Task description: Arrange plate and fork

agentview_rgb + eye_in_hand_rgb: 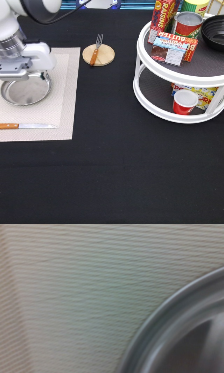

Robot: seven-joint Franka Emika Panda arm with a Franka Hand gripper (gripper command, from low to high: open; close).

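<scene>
Plate [25,91] sits on the beige placemat [65,100] at the exterior view's left, its left rim close to the frame edge, mat showing around its right and bottom sides. Wrist view: curved plate rim [165,333] lying flat on the woven placemat [90,277], nothing else in that patch.

Gripper [24,76] is low over the plate's top rim; contact not clear. Can't tell if the jaws are spread or pressed together, the white hand body hides them. Arm comes in from the exterior view's top left, wrist pointing straight down.

Fork [96,50] lies across the round wooden coaster [98,55] just off the mat's top right corner, tines toward the exterior view's top, handle tilted down-left. Well apart from the gripper.

Knife [27,126] lies flat along the mat's bottom edge, wooden handle at the frame's left, blade pointing right, below the plate and not touching it.

2-tier white turntable rack [150,95] fills the exterior view's right, holding cans, packets and a red cup [185,102]. Wide bare black table [115,170] between mat and rack and across the whole bottom.
</scene>
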